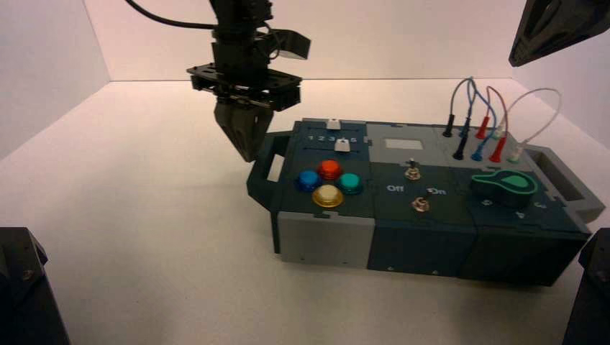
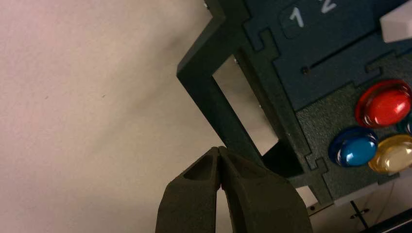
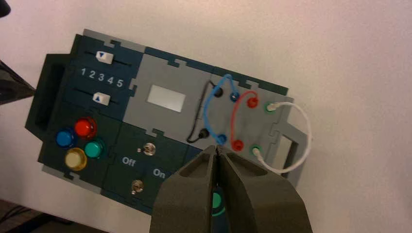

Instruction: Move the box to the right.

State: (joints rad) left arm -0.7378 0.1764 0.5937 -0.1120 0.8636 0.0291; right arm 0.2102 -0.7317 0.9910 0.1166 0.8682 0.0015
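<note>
The dark teal and grey box (image 1: 417, 244) lies on the white table, right of centre. My left gripper (image 1: 248, 153) is shut and empty, pointing down with its tips right at the outer side of the box's left handle (image 1: 260, 176). In the left wrist view the shut tips (image 2: 219, 150) sit against the outer bar of that handle (image 2: 214, 107); I cannot tell whether they touch. My right gripper (image 1: 554, 29) hangs high at the upper right, shut (image 3: 215, 148) and empty above the box (image 3: 160, 73).
The panel carries four coloured buttons (image 1: 329, 183), two toggle switches (image 1: 415, 188), a green dial (image 1: 507, 185) and looped wires (image 1: 489, 122). The right handle (image 1: 568, 183) points toward the right wall. White walls enclose the table. Dark arm bases (image 1: 21, 287) stand at the front corners.
</note>
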